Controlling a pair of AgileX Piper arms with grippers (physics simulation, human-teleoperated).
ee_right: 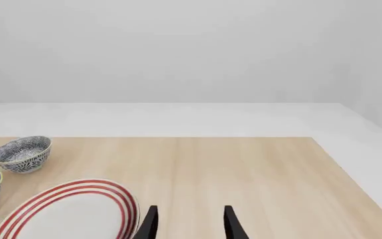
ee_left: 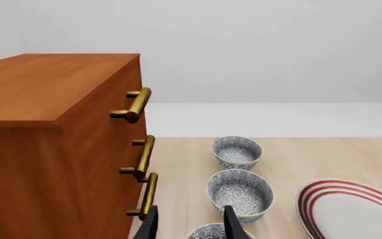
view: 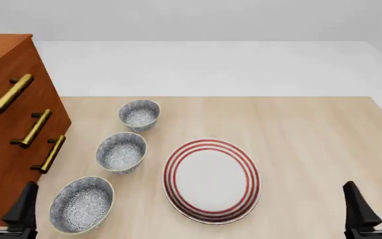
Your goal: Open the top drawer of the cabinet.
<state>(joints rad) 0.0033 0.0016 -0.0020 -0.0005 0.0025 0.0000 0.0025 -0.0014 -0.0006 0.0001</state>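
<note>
The cabinet (view: 5,124) stood at the table's left edge, its top drawer (view: 8,74) shut flush, the brass handle (view: 8,93) of that drawer running front to back along the face that looked toward the bowls. The left gripper (view: 5,209), fingers spread and empty, sat low by the cabinet's near corner, so the handle lay ahead of it and higher up. The right gripper (view: 375,209), likewise parted and empty, waited well apart at the table's far right, making the left arm the likelier choice.
</note>
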